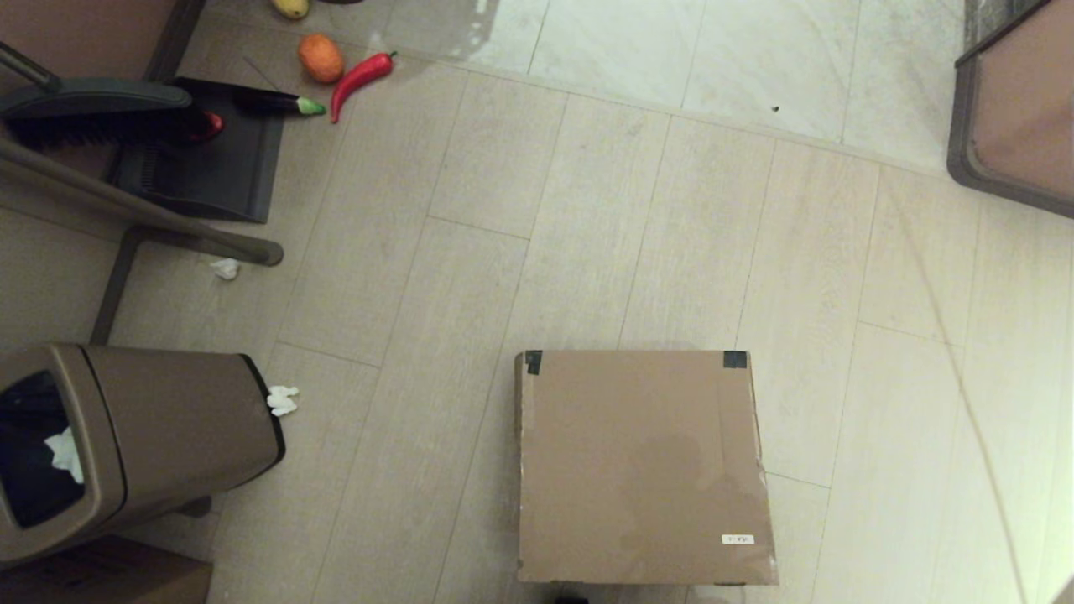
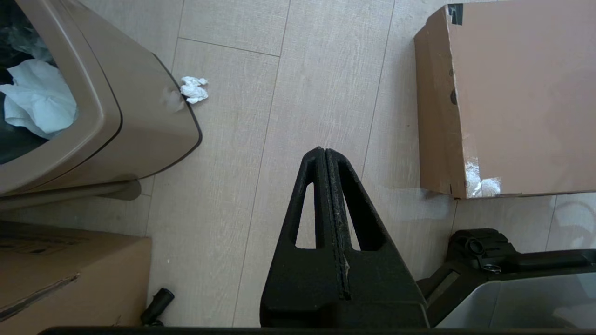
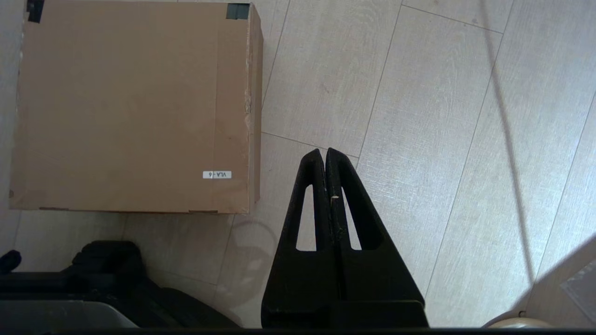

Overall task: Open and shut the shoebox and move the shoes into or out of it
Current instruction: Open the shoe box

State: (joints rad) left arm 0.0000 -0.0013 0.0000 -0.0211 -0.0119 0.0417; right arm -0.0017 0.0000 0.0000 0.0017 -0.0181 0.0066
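Pale floor tiles carry the closed shoebox (image 1: 642, 466), which lies flat between the two arms, with a bin (image 1: 134, 440) well apart on the left. No shoes are seen. The left hand (image 2: 325, 153) and the right hand (image 3: 324, 153) are each closed, empty, above the floor beside the box. The cardboard is judged light and fairly stiff; the lid is probably best lifted at its near edge, opposite the taped corners.
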